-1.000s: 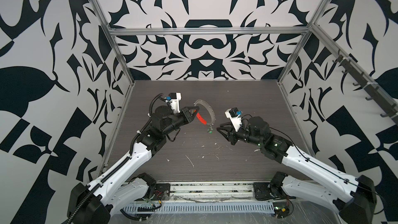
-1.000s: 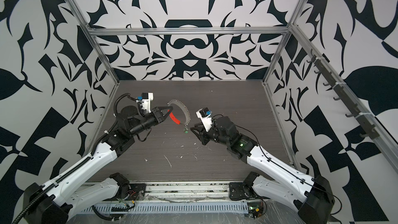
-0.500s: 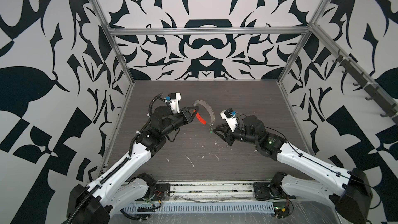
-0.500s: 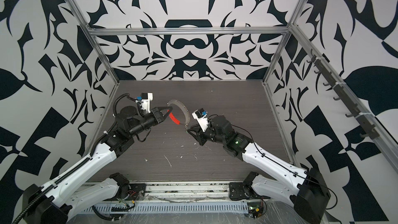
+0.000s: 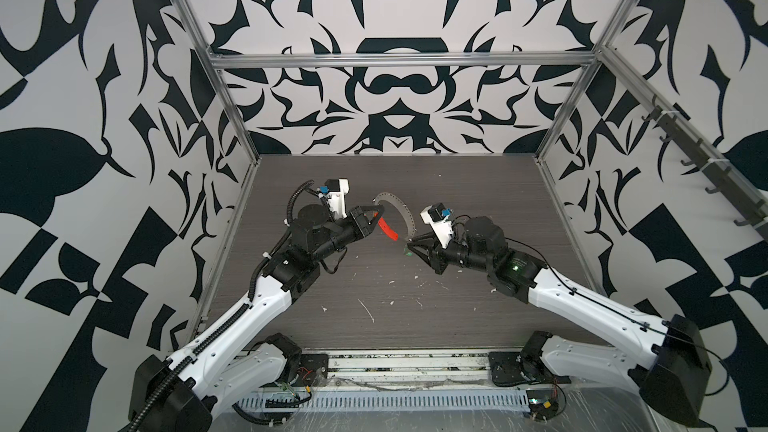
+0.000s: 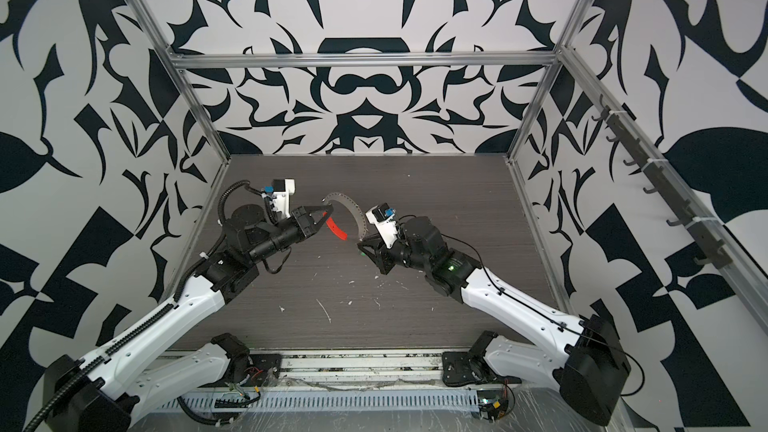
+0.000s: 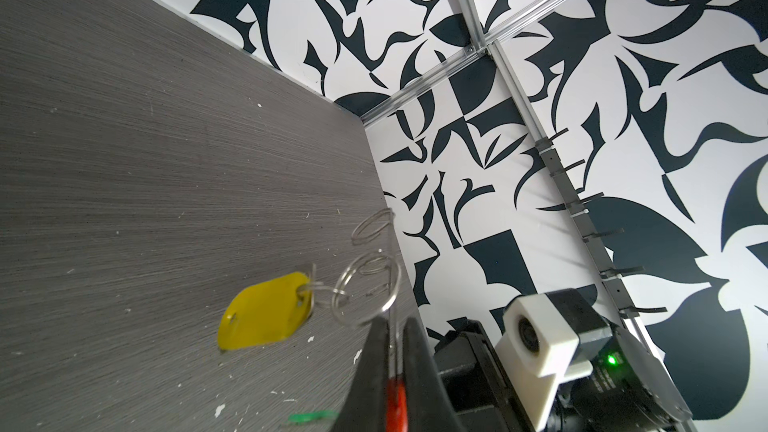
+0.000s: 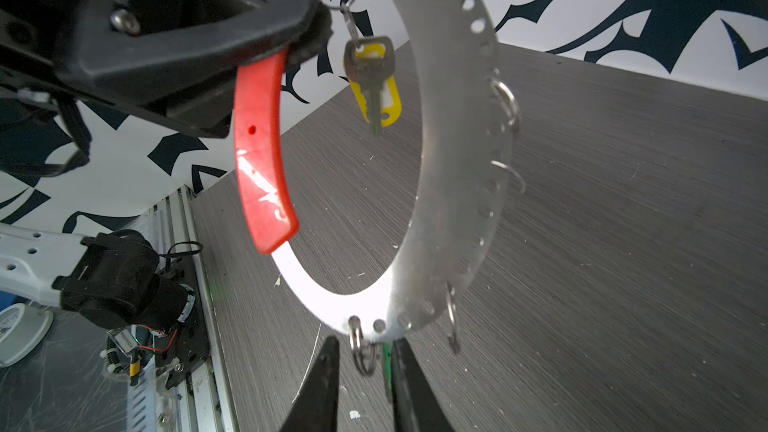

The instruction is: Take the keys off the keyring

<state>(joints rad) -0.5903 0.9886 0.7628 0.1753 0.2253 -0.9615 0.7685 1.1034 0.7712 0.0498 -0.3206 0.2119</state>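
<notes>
Red-sleeved keyring (image 8: 457, 160) is clamped in left tool (image 5: 376, 216); right tool (image 8: 365, 342) stands part-open astride green tag (image 8: 386, 363).

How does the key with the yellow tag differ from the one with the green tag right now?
The yellow-tagged key hangs free high on the keyring, beside the left gripper that clamps the red sleeve; the green-tagged key hangs at the bottom, between the parted fingers of the right gripper. The yellow one's metal blade shows plainly; of the green one only a sliver of tag shows. Both hang from the keyring.
</notes>
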